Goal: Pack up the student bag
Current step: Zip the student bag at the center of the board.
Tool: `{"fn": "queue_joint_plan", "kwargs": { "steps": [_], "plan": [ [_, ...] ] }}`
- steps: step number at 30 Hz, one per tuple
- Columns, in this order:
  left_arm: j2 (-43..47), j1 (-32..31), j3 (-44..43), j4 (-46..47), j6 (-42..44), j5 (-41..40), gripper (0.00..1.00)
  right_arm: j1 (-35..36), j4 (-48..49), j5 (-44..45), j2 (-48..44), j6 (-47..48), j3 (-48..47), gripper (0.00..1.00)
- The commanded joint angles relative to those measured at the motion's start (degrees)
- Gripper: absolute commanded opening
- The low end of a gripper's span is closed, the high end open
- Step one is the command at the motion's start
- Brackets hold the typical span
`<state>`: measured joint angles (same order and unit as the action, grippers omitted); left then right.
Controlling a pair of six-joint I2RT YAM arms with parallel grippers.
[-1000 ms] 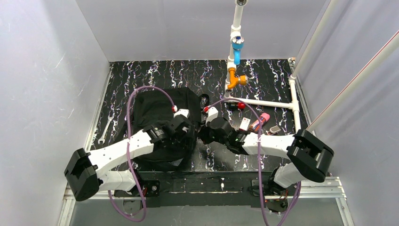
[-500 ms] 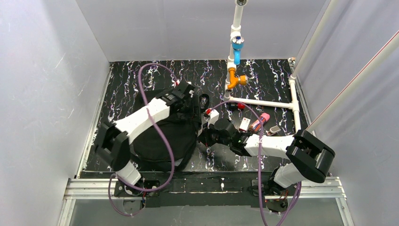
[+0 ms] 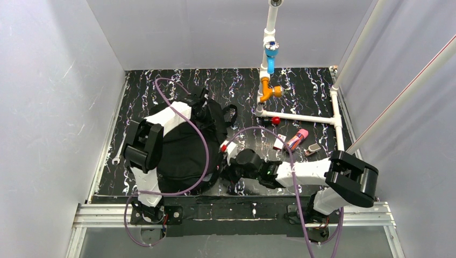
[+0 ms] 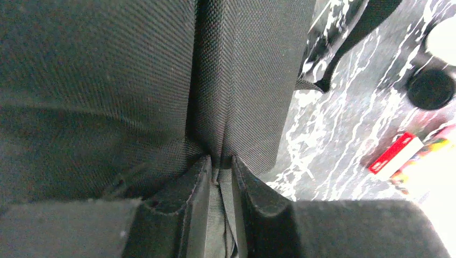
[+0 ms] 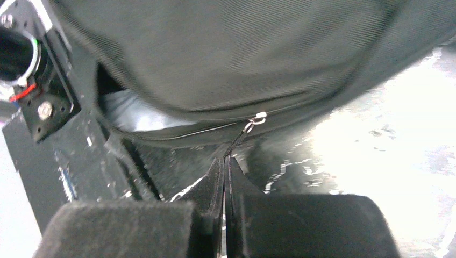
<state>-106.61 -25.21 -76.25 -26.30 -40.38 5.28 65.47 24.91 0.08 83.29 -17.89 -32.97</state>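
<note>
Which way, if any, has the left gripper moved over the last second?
Yes. The left gripper has travelled away from the robot along the student bag, ending nearly level with the orange pipe fitting.

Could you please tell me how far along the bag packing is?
Done: something pale shows inside the student bag. In hand: the left hand pinches a fold of bag fabric while the right hand grips the zipper pull, the zip partly open. Left: the red-and-white box and pink item lie outside on the table.
</note>
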Motion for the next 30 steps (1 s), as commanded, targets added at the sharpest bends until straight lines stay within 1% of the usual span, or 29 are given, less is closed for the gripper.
{"fn": "queue_joint_plan", "kwargs": {
  "steps": [1, 3, 5, 6, 7, 9, 11, 12, 14, 16, 18, 19, 21, 23, 24, 26, 28, 29, 30],
  "plan": [
    [-4.42, 4.21, -3.17, 7.43, -4.32, 7.51, 0.18, 5.89, -0.91, -1.5, 1.53, 1.45, -2.28, 0.01],
    [-5.43, 5.57, -4.64, 8.9, -5.73, 9.39, 0.17, 6.67, 0.02, -2.4, 1.19, 0.3, -2.1, 0.01],
    [-6.11, 7.04, -7.44, 9.62, -5.89, 13.01, 0.17, 6.31, 2.54, -1.31, -0.15, -1.23, -0.41, 0.01],
    [-6.18, 7.48, -9.05, 9.37, -4.65, 15.44, 0.16, 5.43, 3.44, -1.41, -0.89, -2.19, 0.42, 0.01],
    [-5.7, 7.64, -11.08, 8.56, -1.44, 18.14, 0.16, 3.9, 4.36, -2.22, -1.63, -3.29, 0.9, 0.01],
    [-2.69, 7.6, -12.26, 6.32, 4.12, 21.64, 0.25, 0.94, 6.18, -3.86, -3.05, -6.36, 2.29, 0.01],
    [3.41, 7.66, -8.97, 3.32, 8.53, 21.15, 0.38, -1.05, 6.91, -5.09, -4.15, -7.96, 2.85, 0.01],
    [8.55, 7.69, -6.1, 2.07, 10.64, 20.42, 0.45, -1.61, 6.65, -5.49, -4.44, -8.4, 2.71, 0.01],
    [16.95, 7.63, 0.55, 0.39, 14.2, 20.09, 0.54, -2.41, 6.65, -6.17, -4.91, -9.55, 2.48, 0.01],
    [24.79, 7.63, 7.14, -2.08, 17.38, 20.18, 0.58, -3.38, 6.89, -6.57, -5.46, -10.94, 2.59, 0.01],
    [31.94, 7.63, 13.09, -5.93, 19.72, 20.36, 0.58, -5.02, 7.65, -7.76, -5.9, -13.11, 3.04, 0.01],
    [35.53, 7.64, 15.41, -7.0, 19.76, 20.94, 0.58, -5.88, 8.26, -8.45, -6.08, -14.36, 3.33, 0.01],
    [41.87, 7.24, 21.11, -6.72, 17.64, 24.83, 0.58, -7.57, 8.4, -10.05, -6.08, -16.7, 3.6, 0.01],
    [47.44, 5.74, 26.62, -5.63, 13.36, 26.34, 0.57, -8.26, 6.52, -10.64, -5.45, -17.21, 2.75, 0.01],
    [49.81, 4.63, 29.01, -5.45, 11.0, 25.44, 0.55, -8.33, 3.06, -10.56, -4.9, -16.01, 1.5, 0.01],
    [53.9, 2.68, 32.73, -7.19, 5.67, 20.72, 0.52, -7.86, -5.37, -9.63, -3.2, -12.65, -1.22, 0.01],
    [57.96, 0.7, 35.76, -8.42, 1.47, 16.62, 0.5, -7.72, -9.71, -7.94, -1.65, -11.02, -2.9, 0.01],
    [59.98, -0.55, 37.21, -7.9, -0.33, 15.51, 0.49, -7.6, -10.49, -7.03, -1.2, -10.28, -3.21, 0.05],
    [61.6, -2.19, 38.54, -7.08, -1.41, 15.1, 0.49, -7.48, -10.6, -6.53, -0.84, -9.57, -3.21, 0.14]
  ]
}}
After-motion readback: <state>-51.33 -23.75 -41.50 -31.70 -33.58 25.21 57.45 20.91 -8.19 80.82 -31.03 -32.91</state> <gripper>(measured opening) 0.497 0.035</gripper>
